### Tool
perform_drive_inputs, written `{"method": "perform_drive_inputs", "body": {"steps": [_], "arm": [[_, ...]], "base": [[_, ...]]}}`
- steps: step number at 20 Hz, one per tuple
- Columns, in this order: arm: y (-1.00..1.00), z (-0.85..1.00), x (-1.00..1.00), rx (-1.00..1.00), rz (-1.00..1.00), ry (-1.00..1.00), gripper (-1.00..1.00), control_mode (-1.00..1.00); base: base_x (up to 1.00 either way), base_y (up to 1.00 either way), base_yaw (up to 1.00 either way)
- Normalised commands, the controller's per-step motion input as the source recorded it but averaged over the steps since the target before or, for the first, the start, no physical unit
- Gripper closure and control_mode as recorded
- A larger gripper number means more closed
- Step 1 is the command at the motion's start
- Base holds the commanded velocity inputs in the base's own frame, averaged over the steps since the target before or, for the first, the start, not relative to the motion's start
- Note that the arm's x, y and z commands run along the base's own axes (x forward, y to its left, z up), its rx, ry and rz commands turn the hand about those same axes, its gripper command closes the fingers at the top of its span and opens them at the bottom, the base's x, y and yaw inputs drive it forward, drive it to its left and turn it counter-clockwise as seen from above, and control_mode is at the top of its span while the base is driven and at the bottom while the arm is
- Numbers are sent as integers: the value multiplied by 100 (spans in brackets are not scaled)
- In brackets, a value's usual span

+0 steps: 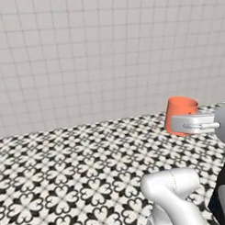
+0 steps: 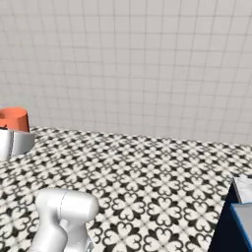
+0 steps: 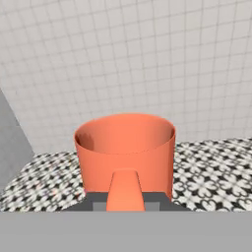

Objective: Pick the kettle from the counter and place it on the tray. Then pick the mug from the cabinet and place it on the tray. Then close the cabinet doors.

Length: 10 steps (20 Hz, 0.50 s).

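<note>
Carrying the plain orange cylindrical mug (image 3: 125, 152) appears to be the step in hand: the end effector (image 1: 194, 124) sits narrow, clamped on the mug's loop handle, which in the hand view points straight toward the camera at the bottom of the cup. In the left base view the mug stands upright just beyond the white hand, with the black-and-white patterned floor (image 1: 66, 171) below it and the pale tiled wall (image 1: 85, 55) behind it. In the right base view the mug's upper part peeks over the hand at the far left edge. A strip of bright blue rim, probably the flat grey tray (image 2: 244, 219), shows at the lower right corner of the right base view, well apart from the mug and on the opposite side of the picture; a pale slab, likely the marble bench, lies just above it. I cannot tell whether the kettle is already on that tray.

Risks from here, as I judge them: the hold is on the handle alone, so the cup's weight hangs off to one side and a quick swing toward the tray could let it pivot or slip between the fingers. With nothing but floor under the mug, a slip means a fall. Coming in low could also clip the tray's raised rim.
</note>
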Motion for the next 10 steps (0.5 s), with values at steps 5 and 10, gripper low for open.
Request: {"method": "perform_drive_inputs", "body": {"steps": [5, 10], "arm": [[0, 0, 0, 0, 0, 0, 100, 100], [0, 0, 0, 0, 0, 0, 100, 100]], "base": [[-17, 24, -86], [-3, 13, -82]]}}
